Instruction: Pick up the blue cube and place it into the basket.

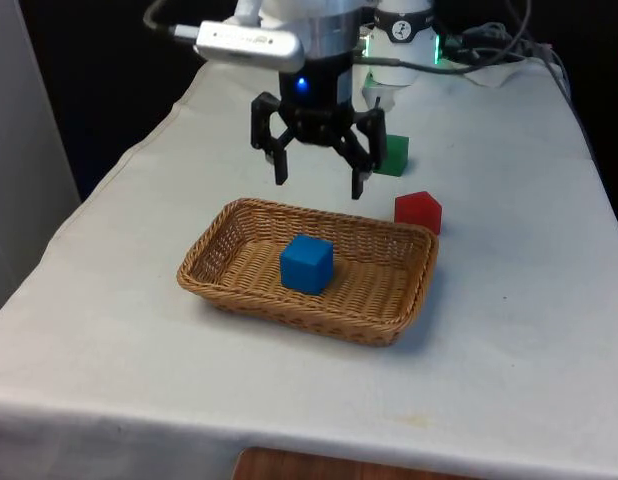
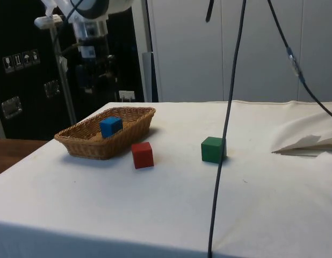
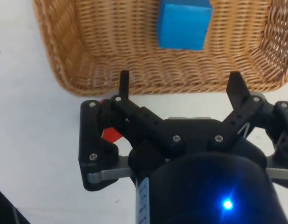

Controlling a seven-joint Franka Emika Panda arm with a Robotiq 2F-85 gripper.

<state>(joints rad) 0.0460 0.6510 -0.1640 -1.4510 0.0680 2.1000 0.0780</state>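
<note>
The blue cube [image 1: 307, 264] [image 2: 110, 126] [image 3: 184, 24] rests on the floor of the woven wicker basket [image 1: 221, 281] [image 2: 76, 145] [image 3: 65, 56], free of any grip. My black gripper [image 1: 320, 184] [image 2: 94, 80] [image 3: 179, 81] hangs open above the basket's far rim, well clear of the cube, with nothing between its fingers [image 3: 124, 81].
A red cube [image 1: 418, 212] [image 2: 142, 155] sits on the cloth just beyond the basket's far corner, on the front view's right. A green cube [image 1: 392, 155] [image 2: 213, 149] stands farther back near the robot base. Cables hang across the side view.
</note>
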